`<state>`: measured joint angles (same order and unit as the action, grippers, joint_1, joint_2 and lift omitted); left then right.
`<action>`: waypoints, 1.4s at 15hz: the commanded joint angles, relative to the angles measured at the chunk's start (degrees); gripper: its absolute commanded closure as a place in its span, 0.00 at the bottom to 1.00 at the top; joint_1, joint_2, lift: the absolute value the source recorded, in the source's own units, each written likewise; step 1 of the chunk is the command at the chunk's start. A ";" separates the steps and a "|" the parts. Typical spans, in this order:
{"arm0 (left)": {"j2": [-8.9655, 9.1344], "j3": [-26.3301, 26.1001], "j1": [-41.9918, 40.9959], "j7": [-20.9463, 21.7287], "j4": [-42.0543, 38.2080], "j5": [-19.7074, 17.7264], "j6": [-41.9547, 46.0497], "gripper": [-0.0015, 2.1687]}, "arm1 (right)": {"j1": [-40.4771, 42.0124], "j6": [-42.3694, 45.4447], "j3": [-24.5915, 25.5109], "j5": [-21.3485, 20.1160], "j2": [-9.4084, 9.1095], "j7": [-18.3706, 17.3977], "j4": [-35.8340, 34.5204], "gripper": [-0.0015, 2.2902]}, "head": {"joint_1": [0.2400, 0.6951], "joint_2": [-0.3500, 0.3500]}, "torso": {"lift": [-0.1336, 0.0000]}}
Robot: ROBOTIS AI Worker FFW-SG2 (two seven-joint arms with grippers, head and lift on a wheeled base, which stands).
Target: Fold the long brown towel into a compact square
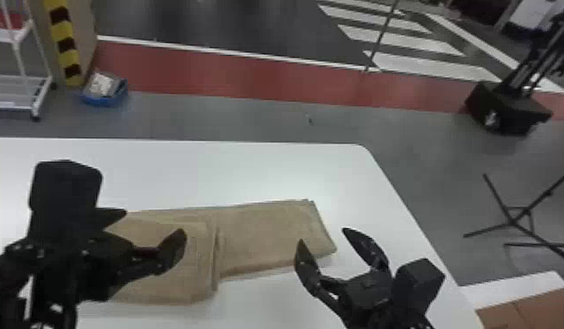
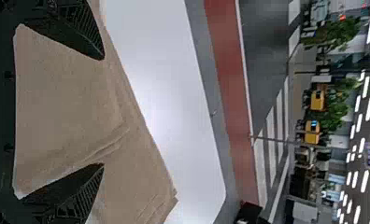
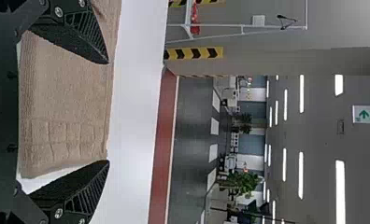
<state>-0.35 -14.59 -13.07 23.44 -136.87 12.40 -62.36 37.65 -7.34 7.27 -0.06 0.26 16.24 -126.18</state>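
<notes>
Left pincer (image 1: pixel 152 225) and right pincer (image 1: pixel 323 237) spread wide, brown towel (image 1: pixel 260 239) on the tabletop (image 1: pixel 250 170): folded layers beneath the left, flatter stretch towards the right, seemingly left to fold!

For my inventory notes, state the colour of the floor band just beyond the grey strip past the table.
Red; head view shows it best.

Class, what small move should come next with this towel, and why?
Probably lower the open right hand and grip the towel's right end: it extends flat near that hand, while the left part already lies folded in a thicker stack.
</notes>
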 commanded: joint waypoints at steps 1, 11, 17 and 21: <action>0.50 11.86 -2.84 0.56 0.64 -6.78 9.31 0.02 | -1.36 -3.52 -4.19 -1.52 -0.32 1.25 0.49 0.06 | 1.00 0.13 | 0.08; 0.50 34.98 -9.00 9.34 5.39 -19.52 16.52 0.03 | -14.36 -14.24 -15.97 -1.52 -0.32 2.92 13.06 0.06 | 1.00 0.82 | 0.08; 0.50 36.12 -10.05 9.70 5.83 -21.37 17.05 0.04 | -18.14 -16.00 -17.46 -1.70 -0.32 2.92 17.81 0.12 | 1.00 0.89 | 0.08; 0.50 36.74 -10.14 10.22 6.53 -21.72 17.40 0.04 | -18.58 -16.00 -17.73 -1.87 -0.32 2.92 18.07 0.17 | 1.00 0.91 | 0.08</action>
<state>-0.35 21.99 -23.20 33.61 -130.62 -9.29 -45.13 19.24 -23.35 -10.39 -1.86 0.26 19.16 -108.17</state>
